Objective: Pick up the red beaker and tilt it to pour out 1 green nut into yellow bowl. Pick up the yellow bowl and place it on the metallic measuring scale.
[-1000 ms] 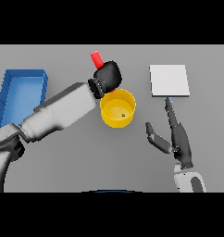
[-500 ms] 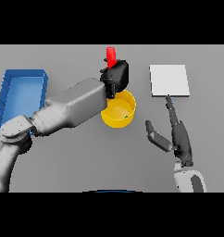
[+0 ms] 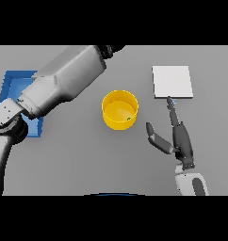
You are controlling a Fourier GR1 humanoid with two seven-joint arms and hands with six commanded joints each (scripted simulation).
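The yellow bowl [image 3: 119, 109] stands upright at the table's middle, with one small green nut [image 3: 128, 118] lying inside near its right wall. The red beaker shows nowhere in the head view. My left arm reaches diagonally from the lower left to the scene's top edge. Only the dark base of my left hand [image 3: 112, 48] shows there, far above the bowl. My right hand [image 3: 177, 139] rests open to the right of the bowl, fingers straight and pointing at the metallic scale [image 3: 172, 81]. The scale is a flat pale square at the upper right.
A blue tray [image 3: 11, 84] lies at the left edge, partly covered by my left forearm [image 3: 64, 80]. Bare grey table lies between the bowl and the scale.
My left arm has swung up and away from above the bowl, carrying the red beaker out of view past the top edge. A green nut still shows in the bowl. The right hand stayed put.
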